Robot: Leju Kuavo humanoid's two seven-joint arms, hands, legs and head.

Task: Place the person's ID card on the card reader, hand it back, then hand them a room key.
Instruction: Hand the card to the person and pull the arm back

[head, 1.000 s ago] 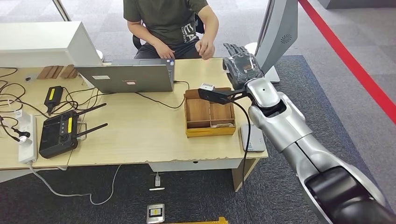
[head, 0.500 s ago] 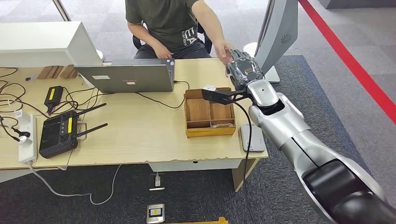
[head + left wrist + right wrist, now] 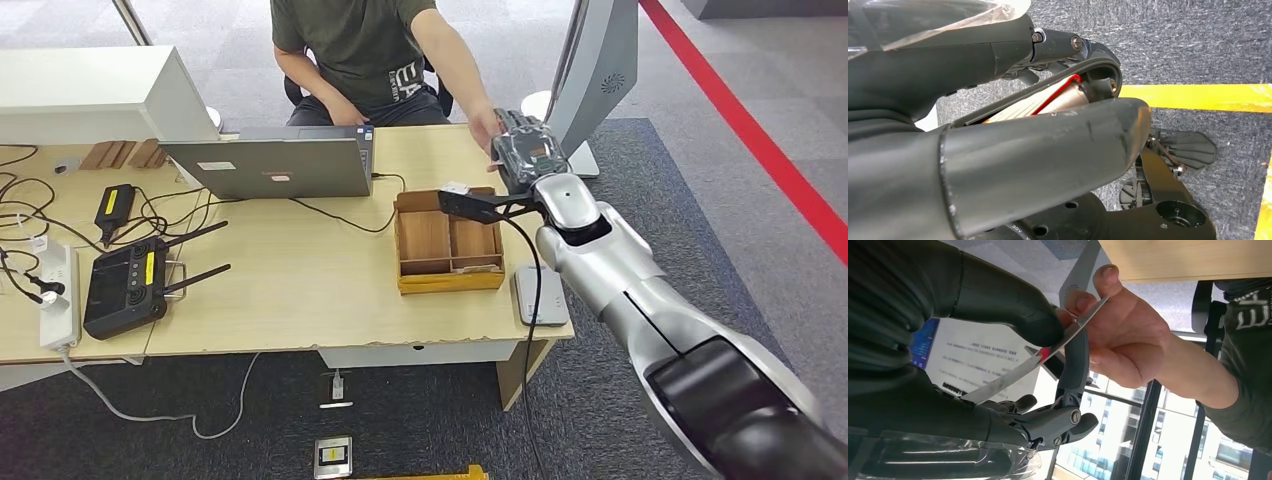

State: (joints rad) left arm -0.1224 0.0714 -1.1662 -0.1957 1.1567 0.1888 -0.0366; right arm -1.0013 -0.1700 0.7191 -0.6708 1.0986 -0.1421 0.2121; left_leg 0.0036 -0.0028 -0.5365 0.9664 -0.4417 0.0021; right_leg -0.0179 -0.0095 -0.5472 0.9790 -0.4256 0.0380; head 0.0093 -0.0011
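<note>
Card [image 3: 1048, 355] pinched in the right hand [image 3: 527, 150], out at one o'clock over the bench [image 3: 300, 290]; the person's hand [image 3: 1120, 335] grips its far end. Best to hold steady, then release gently.

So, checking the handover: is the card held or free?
Held: the right hand pinches the card while the person's hand grips its other end.

table [image 3: 300, 290]: pale matt wood | tray [image 3: 447, 280]: wood | arm [image 3: 620, 280]: glossy silver metal
</note>
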